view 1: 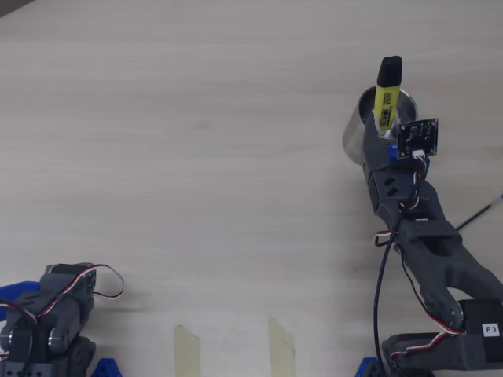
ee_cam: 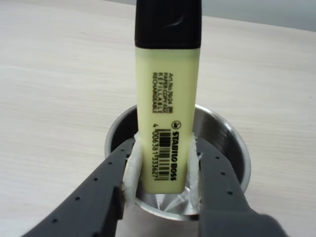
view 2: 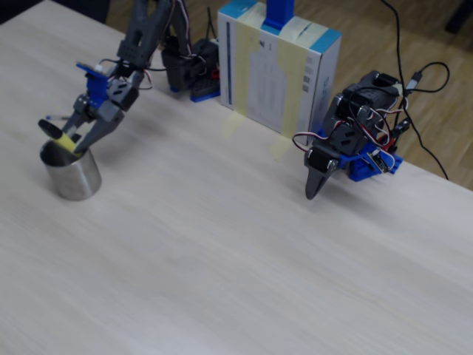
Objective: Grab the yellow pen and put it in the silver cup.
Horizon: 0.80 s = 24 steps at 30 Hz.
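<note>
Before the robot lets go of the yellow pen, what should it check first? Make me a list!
1. Hand holds the yellow pen firmly: ok, both padded fingers press its sides in the wrist view.
2. Pen's bottom end is over the silver cup opening: ok, it sits inside the rim in the wrist view.
3. Pen end touches the cup floor: cannot tell.
4. Cup stands upright on the table: ok.
5. Pen points cap up: ok, though it leans in the overhead view.
6. Nothing near the cup to bump: ok; the second arm sits far off in the fixed view.
</note>
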Each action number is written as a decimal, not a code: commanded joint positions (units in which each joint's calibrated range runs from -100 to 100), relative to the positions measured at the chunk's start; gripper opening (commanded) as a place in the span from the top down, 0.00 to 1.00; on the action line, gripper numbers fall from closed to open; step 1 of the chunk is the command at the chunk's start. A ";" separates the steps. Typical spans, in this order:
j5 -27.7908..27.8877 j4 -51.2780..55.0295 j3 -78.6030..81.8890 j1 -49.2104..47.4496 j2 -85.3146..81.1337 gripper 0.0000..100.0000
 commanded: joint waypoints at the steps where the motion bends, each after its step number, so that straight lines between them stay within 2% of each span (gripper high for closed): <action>1: 0.16 -0.39 -0.71 0.72 0.16 0.91; 14: 0.01 -0.14 -0.53 0.81 -0.67 0.90; 18: -2.76 0.20 -0.44 0.81 -0.67 0.84; 24: -3.29 0.20 -0.44 0.81 -0.67 0.84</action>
